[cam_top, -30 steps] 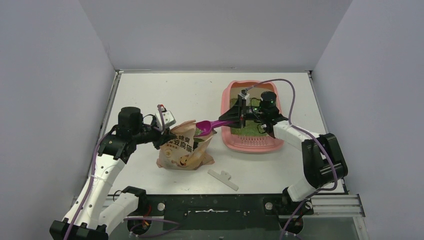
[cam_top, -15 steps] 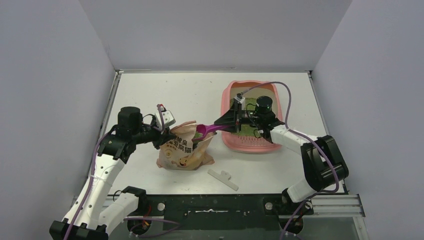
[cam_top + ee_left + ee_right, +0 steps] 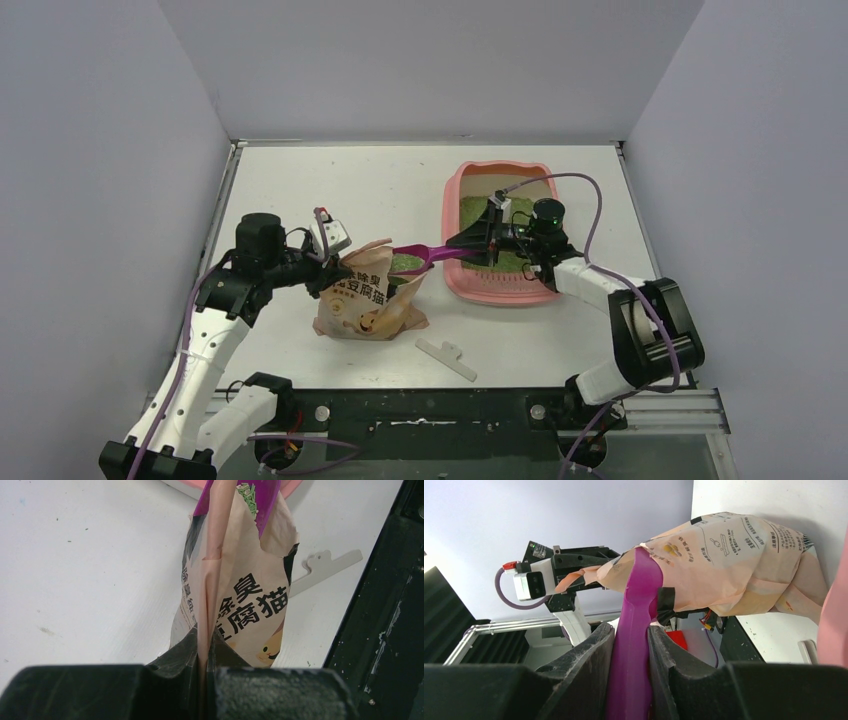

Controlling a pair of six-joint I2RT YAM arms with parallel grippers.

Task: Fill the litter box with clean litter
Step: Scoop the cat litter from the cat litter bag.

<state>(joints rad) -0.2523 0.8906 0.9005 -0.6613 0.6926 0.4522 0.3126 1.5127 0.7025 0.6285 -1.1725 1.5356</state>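
The pink litter box [image 3: 470, 287] lies right of centre with a bed of green litter [image 3: 474, 212] in it. My right gripper [image 3: 462, 243] hangs over its left rim, shut on the handle of a magenta scoop [image 3: 428, 253] [image 3: 636, 625]. The scoop's bowl rests at the open mouth of a tan litter bag [image 3: 365, 300] and carries green granules [image 3: 405, 263] [image 3: 248, 492]. My left gripper [image 3: 335, 262] [image 3: 205, 647] is shut on the bag's folded top edge [image 3: 212, 565] and holds it upright.
A flat white plastic clip [image 3: 447, 357] [image 3: 325, 565] lies on the table in front of the bag. The black base rail [image 3: 430, 415] runs along the near edge. Grey walls enclose the white table on three sides.
The right wrist has rolled and shifted slightly right over the box; the scoop's bowl stays at the bag's mouth, green granules showing in it. The left arm and bag have not moved.
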